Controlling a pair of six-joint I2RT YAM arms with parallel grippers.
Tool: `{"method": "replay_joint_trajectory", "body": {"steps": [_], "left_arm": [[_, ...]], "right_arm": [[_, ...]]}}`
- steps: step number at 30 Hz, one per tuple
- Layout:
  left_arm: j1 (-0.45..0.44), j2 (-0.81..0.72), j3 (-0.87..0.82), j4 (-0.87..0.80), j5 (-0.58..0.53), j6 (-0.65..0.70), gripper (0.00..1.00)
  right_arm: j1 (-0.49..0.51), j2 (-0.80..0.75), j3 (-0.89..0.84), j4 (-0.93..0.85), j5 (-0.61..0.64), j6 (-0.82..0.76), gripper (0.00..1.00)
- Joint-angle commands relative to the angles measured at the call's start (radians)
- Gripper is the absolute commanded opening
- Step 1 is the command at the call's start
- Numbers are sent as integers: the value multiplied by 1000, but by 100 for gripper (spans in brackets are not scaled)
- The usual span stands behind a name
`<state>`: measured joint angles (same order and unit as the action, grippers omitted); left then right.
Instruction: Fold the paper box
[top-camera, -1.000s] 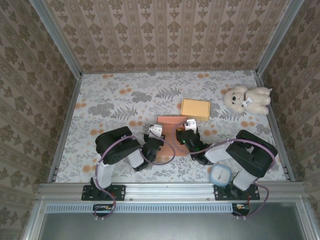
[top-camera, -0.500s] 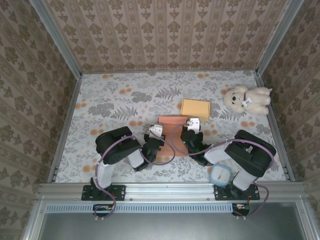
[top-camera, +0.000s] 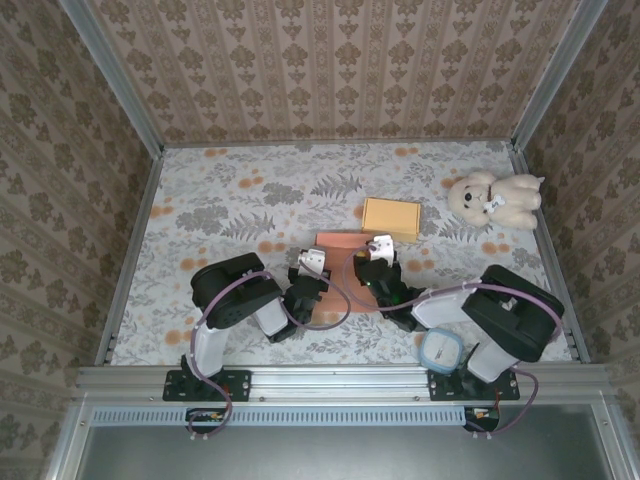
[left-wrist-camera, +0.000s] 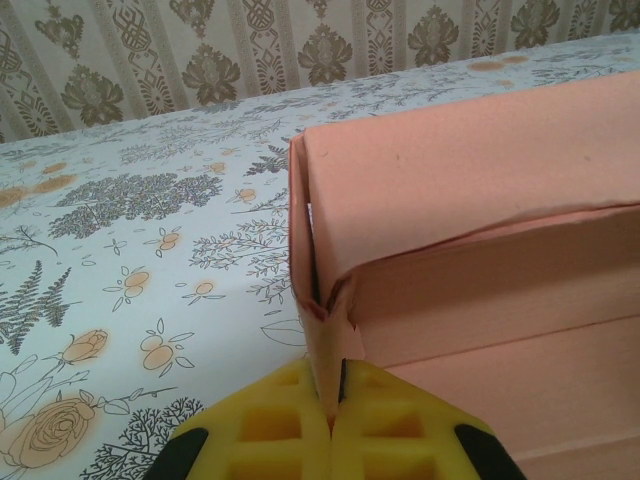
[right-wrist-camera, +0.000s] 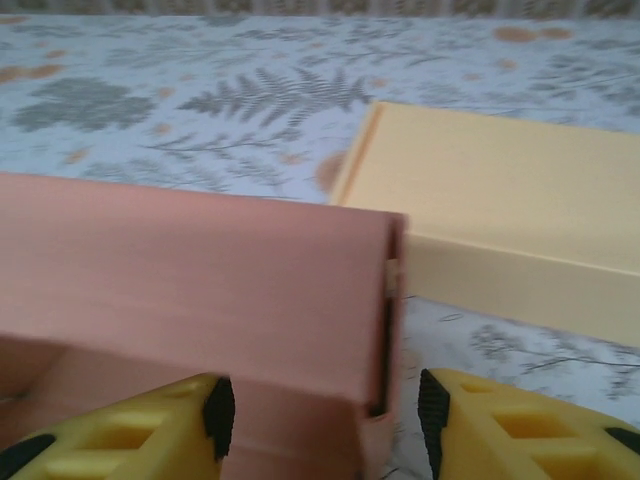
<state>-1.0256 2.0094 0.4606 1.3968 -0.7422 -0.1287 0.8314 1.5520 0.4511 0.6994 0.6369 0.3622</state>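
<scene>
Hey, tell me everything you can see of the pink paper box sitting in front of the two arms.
The pink paper box is matte, salmon-coloured thin card, only partly folded. One long wall stands upright with creased panels below it, and its corner seams gape slightly. It rests on the floral table, centred between the arms. The left gripper is shut on a small flap at one corner. The right gripper stands open astride the other corner. A yellow box lies close behind; whether they touch is unclear.

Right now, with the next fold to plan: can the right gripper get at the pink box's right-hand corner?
Probably yes. The right gripper stands open, with the corner of the pink box between its jaws. The yellow box lies behind, apparently out of the way.
</scene>
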Motion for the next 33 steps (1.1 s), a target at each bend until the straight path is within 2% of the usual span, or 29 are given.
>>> {"method": "replay_joint_trajectory", "body": {"steps": [1, 4, 7, 11, 16, 19, 25, 27, 31, 33], "left_arm": [[18, 27, -29, -127, -20, 4, 0], [21, 14, -29, -138, -19, 12, 0], [27, -4, -24, -162, -3, 27, 0], [36, -32, -22, -194, 35, 26, 0], [39, -104, -46, -204, 101, 51, 0], [38, -193, -42, -299, 164, 86, 0], [39, -375, 143, -901, 267, 26, 0], [38, -403, 233, -1112, 268, 2, 0], [38, -443, 392, -1468, 267, -17, 0], [35, -458, 481, -1655, 310, -10, 0]], "right_arm": [[5, -120, -41, -110, -204, 47, 57], [5, -295, -67, -276, -244, 78, 59], [5, -519, -62, -529, -220, 104, 60], [1, -838, -25, -900, -61, 142, 66], [-5, -1188, -64, -1062, -7, 189, 73], [-7, -1325, -42, -1150, 10, 159, 79], [-6, -1425, 3, -1263, 51, 12, 82], [-6, -1461, -14, -1266, 68, 29, 83], [-8, -1549, -94, -1190, 8, 29, 83], [-7, -1555, -94, -1200, -24, 46, 84]]}}
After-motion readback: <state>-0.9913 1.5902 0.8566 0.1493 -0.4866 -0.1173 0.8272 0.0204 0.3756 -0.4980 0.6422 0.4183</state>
